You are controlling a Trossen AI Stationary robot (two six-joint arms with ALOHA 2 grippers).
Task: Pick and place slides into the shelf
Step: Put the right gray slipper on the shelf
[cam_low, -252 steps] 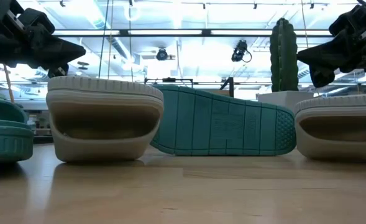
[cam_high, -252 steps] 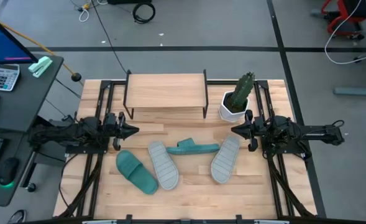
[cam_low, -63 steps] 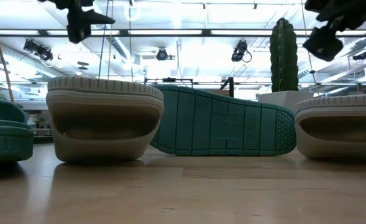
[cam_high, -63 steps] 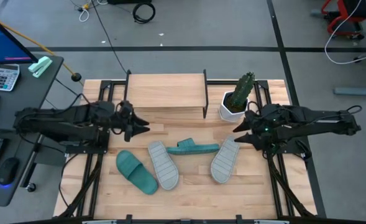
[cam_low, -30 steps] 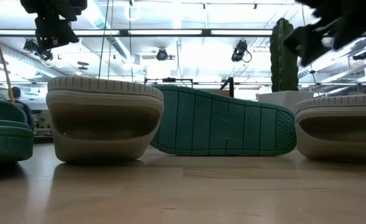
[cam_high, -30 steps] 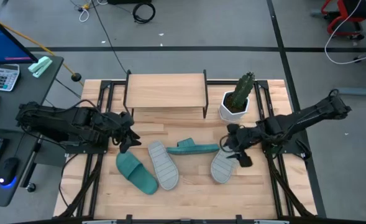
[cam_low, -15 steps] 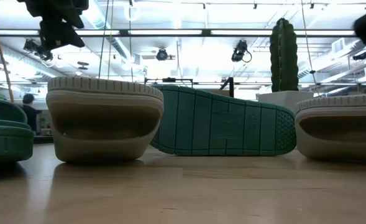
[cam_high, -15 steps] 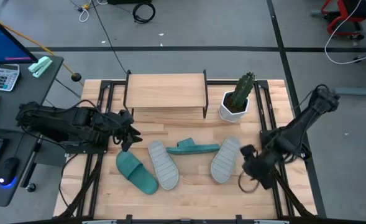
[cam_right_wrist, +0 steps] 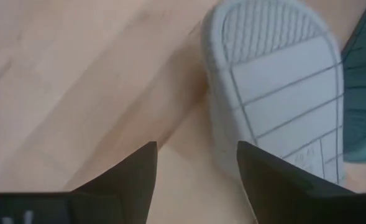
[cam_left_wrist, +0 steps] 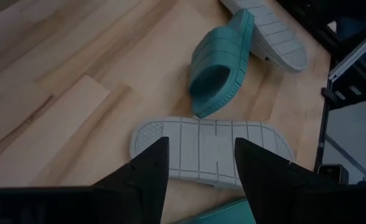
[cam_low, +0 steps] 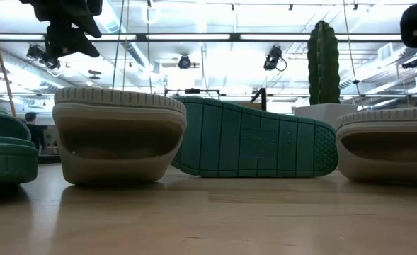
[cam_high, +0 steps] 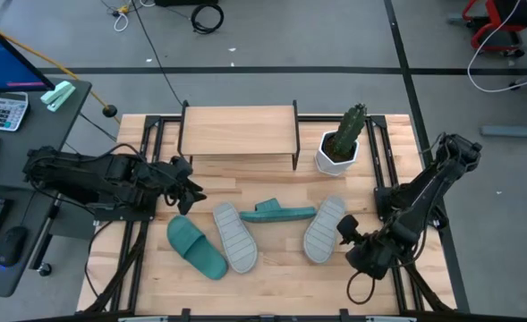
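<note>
Several slides lie on the slatted table. A teal slide (cam_high: 196,247) sits strap up at the near left, with a grey slide (cam_high: 234,236) sole up beside it. A second teal slide (cam_high: 277,213) rests on its side, and a second grey slide (cam_high: 324,229) lies sole up at the right. The shelf (cam_high: 239,132) stands at the far edge with nothing on it. My left gripper (cam_high: 192,190) hovers open, left of the slides and above table level (cam_left_wrist: 198,163). My right gripper (cam_high: 343,229) is open (cam_right_wrist: 198,169) just right of the right grey slide (cam_right_wrist: 276,81), touching nothing.
A potted cactus (cam_high: 342,141) stands right of the shelf at the far edge. Black frame rails (cam_high: 147,152) run along both table sides. A desk with a calculator (cam_high: 5,112) and keyboard is off the left edge. Bare wood (cam_high: 272,277) lies at the near edge.
My right arm has swung round toward the table's near right, and its gripper has gone down and toward the near edge beside the right grey slide, turning as it went. My left gripper's fingertips have swung slightly toward the near edge. No slide has moved.
</note>
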